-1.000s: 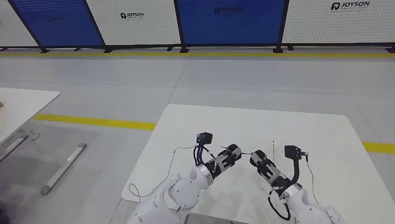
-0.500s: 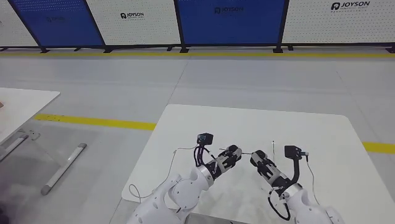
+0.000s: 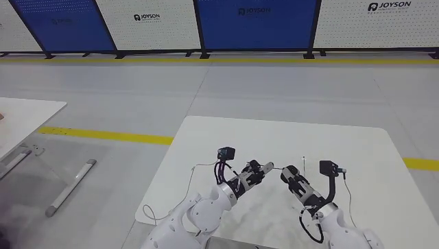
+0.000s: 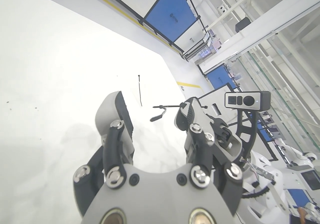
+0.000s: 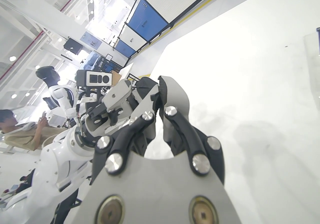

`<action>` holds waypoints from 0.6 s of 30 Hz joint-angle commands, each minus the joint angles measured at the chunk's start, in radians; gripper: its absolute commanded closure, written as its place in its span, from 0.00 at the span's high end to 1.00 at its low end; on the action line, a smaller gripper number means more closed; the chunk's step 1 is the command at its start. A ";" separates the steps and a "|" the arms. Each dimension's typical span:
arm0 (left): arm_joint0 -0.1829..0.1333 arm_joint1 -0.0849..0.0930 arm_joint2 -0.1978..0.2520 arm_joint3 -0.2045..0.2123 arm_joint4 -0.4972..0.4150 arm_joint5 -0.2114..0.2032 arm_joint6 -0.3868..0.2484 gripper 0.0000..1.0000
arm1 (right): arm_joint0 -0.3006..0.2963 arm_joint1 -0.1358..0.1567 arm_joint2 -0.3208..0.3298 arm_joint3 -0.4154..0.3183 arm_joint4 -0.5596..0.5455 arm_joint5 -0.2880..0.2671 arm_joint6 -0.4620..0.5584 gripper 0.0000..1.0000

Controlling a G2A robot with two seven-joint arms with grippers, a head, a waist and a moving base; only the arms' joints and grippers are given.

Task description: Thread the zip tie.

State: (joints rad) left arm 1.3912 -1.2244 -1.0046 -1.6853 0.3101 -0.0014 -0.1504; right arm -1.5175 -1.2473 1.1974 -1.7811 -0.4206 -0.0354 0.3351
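Black zip tie (image 4: 166, 106) in right fingers (image 4: 186, 113)

We find a dark logo with one printed word on each white pegboard panel (image 3: 381, 22), and the same mark, fainter, on the blue panel (image 3: 257, 22); we leave it unread.

The glossy white arms (image 3: 206, 211) are carrying black cables (image 3: 219, 173), while the grey left gripper (image 4: 152, 107) and right gripper (image 5: 158, 90) are showing black link bars (image 4: 111, 147), silver screws (image 4: 200, 175) and ribbed black pads (image 4: 124, 107).
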 commanded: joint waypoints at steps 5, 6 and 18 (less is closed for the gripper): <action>-0.001 -0.001 -0.002 0.002 -0.008 -0.005 -0.001 0.00 | 0.003 0.000 -0.001 0.002 0.004 0.000 0.001 0.00; -0.001 -0.001 -0.002 0.002 -0.008 -0.006 -0.002 0.00 | 0.004 0.000 -0.001 0.003 0.006 0.000 0.000 0.00; -0.007 -0.004 -0.003 0.004 -0.029 0.004 0.003 0.00 | 0.009 0.000 0.000 0.003 0.024 0.003 0.013 1.00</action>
State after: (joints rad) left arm 1.3853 -1.2279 -1.0066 -1.6812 0.2878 -0.0018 -0.1519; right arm -1.5087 -1.2476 1.1970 -1.7777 -0.3972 -0.0337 0.3458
